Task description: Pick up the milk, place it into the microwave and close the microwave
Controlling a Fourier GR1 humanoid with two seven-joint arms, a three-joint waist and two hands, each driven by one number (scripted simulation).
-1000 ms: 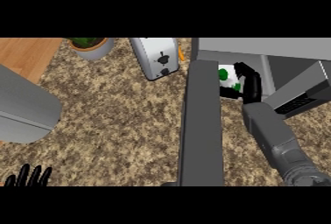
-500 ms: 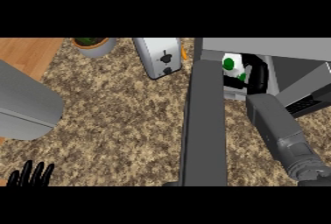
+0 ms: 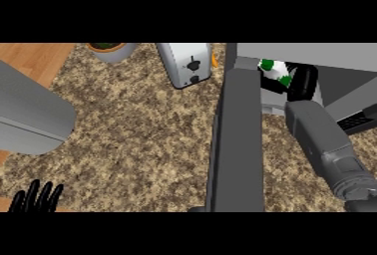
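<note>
The milk (image 3: pixel 274 74), white with green marks, sits inside the microwave (image 3: pixel 309 52) at about one o'clock, with the right hand (image 3: pixel 302 82) curled round it from the right. The open microwave door (image 3: pixel 237 144) stands edge-on just left of it, running down toward six o'clock. A toaster (image 3: pixel 184 63) is at twelve o'clock, a potted plant (image 3: pixel 110 49) at eleven, a grey appliance (image 3: pixel 29 119) at nine. The left hand (image 3: pixel 37 199) rests spread at seven o'clock. The counter (image 3: pixel 140 139) is speckled brown stone.
</note>
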